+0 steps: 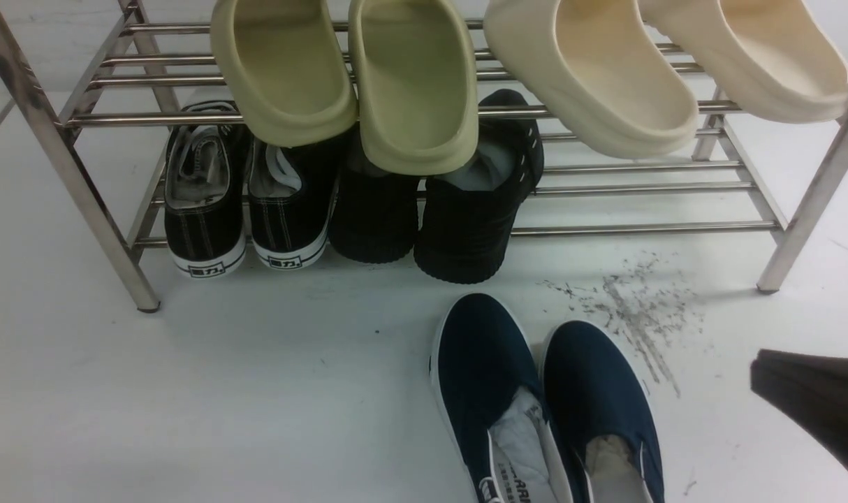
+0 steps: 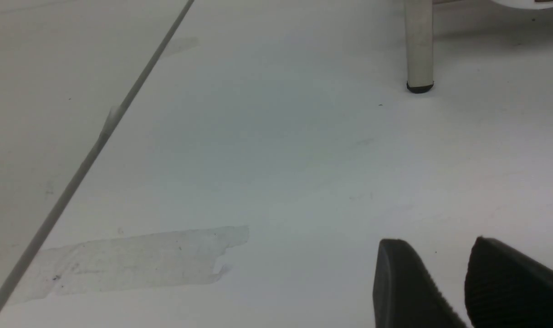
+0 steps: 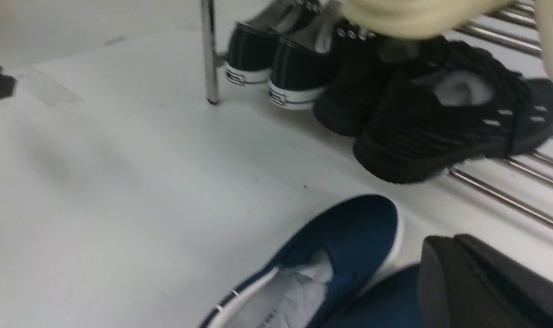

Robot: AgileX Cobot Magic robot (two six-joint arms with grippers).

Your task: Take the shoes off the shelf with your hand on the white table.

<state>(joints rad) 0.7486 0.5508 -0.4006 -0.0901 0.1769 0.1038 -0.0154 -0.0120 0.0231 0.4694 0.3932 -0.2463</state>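
Table: white table (image 1: 186, 391) spread wide under everything, a patch of grey scuff marks (image 1: 633, 307) seen near the shelf's right leg.
Shelf: steel shelf (image 1: 640, 227) standing at the back; black lace-up sneakers (image 1: 246, 202) and all-black shoes (image 1: 438, 209) kept on the lower tier, green slippers (image 1: 347, 77) and cream slippers (image 1: 668, 63) hung over the upper bars.
Shoes: navy shoes (image 1: 543, 398) found off the shelf, side by side on the table, toes towards the shelf, just in front of the all-black pair.
Right tool: right tool (image 3: 481, 282) seen closed to all but a sliver and holding nothing, well above the table to the right of the right-hand navy shoe; it does not touch the shoe.
Left tool: left tool (image 2: 468, 282) parted a little over bare table, nothing held.
Progress: the job is judged as good as done.
Risk one: the navy pair could be nudged or dragged askew if the right arm is swung out low across them.
Risk two: the overhanging cream slippers could be knocked down if the arm is lifted too near the upper tier.
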